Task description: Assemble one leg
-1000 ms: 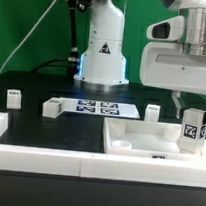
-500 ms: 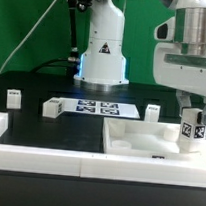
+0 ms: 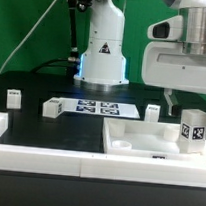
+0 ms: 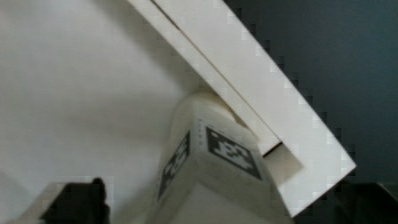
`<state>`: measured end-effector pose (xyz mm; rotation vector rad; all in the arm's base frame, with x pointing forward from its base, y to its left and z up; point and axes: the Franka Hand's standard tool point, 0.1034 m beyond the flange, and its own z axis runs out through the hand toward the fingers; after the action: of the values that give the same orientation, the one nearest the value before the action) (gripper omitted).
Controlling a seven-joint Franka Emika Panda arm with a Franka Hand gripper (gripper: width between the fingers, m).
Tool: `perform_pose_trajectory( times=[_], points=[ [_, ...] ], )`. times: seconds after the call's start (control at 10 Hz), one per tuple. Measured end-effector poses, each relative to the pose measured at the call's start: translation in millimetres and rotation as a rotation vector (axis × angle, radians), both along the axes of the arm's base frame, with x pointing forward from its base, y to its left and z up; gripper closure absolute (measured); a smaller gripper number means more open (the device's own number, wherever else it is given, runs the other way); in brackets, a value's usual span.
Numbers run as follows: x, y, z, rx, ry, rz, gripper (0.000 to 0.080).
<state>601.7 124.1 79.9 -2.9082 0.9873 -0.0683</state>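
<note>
Half a second earlier the gripper (image 3: 184,101) sat right over the leg (image 3: 195,131); it had since opened without moving away, and still sat by the leg. One dark finger (image 3: 168,99) hung just up and beside the leg, not touching it. The fingers were apart, though only one showed plainly.

That leg stood upright at about four o'clock in the exterior view, at the far right edge of the big white tabletop piece (image 3: 138,141). It had a black-and-white square tag on each of its two visible faces. In the wrist view the same leg (image 4: 222,150) pressed against the raised rim of the tabletop piece (image 4: 71,90), with tags on two faces.

I counted three more small white posts on the black table (image 3: 39,126): one (image 3: 14,99) at nine o'clock, one (image 3: 52,108) near the middle, and one (image 3: 151,113) further right. One marker board (image 3: 91,107) lay flat behind them. No words could be read anywhere, only tag patterns.
</note>
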Motion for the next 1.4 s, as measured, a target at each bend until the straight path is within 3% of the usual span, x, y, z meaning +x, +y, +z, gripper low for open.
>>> perform_pose_trajectory(
  times=[0.4,0.9,1.0,1.2,1.3,1.4],
  points=[
    [-0.3,2.1,-0.7,-0.097,-0.019,0.535,0.0151],
    [1.1,-3.7,-0.4,-0.131,-0.025,0.941,0.0151],
    [1.0,-3.4,-0.4,-0.128,-0.024,0.914,0.0151],
    [1.1,-3.6,-0.4,-0.128,-0.024,0.914,0.04],
    [1.1,-3.4,-0.3,-0.128,-0.025,0.906,0.04],
    [1.1,-3.4,-0.4,-0.127,-0.024,0.887,0.0509]
  ],
)
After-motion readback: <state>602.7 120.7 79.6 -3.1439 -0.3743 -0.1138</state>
